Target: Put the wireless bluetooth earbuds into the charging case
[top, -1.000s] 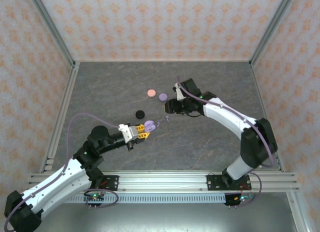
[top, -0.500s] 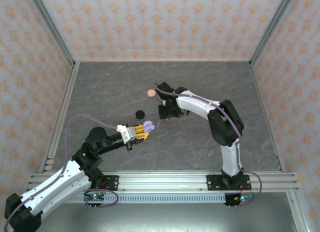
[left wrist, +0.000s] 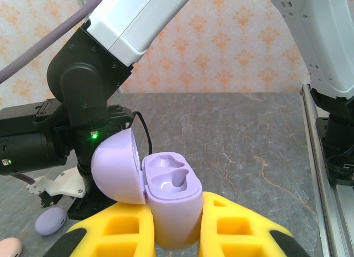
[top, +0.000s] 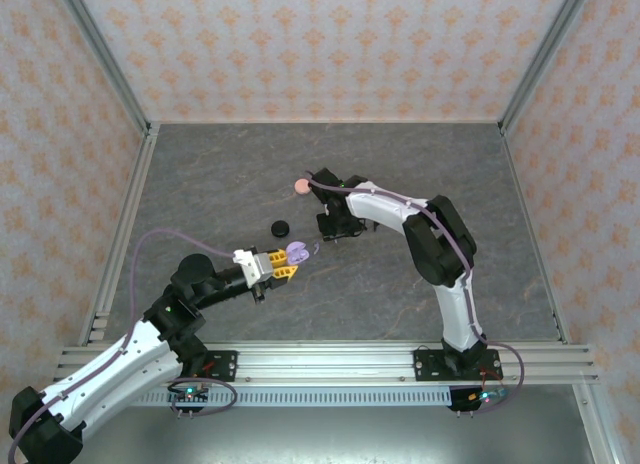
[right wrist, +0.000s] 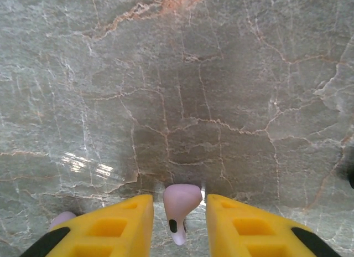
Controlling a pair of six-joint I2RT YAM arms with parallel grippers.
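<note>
A lilac charging case (left wrist: 172, 204) stands upright with my left gripper (left wrist: 177, 226) shut on it. Its lid (left wrist: 115, 165) is swung open and both wells are empty. From above, the case (top: 297, 251) sits left of centre. My right gripper (top: 334, 231) points down at the table. In the right wrist view a lilac earbud (right wrist: 180, 204) lies on the stone between the open yellow fingers (right wrist: 110, 226), with a narrow gap on each side. Another small lilac earbud (top: 317, 248) lies beside the held case.
A pink round case (top: 299, 187) and a black round case (top: 280, 227) lie behind the left gripper. A lilac puck (left wrist: 51, 221) rests by the right gripper. Metal frame rails (top: 120, 234) edge the grey stone table (top: 400, 284).
The right arm swung left and came down over the earbud, and its jaws narrowed around it. The left arm and the open case stayed put.
</note>
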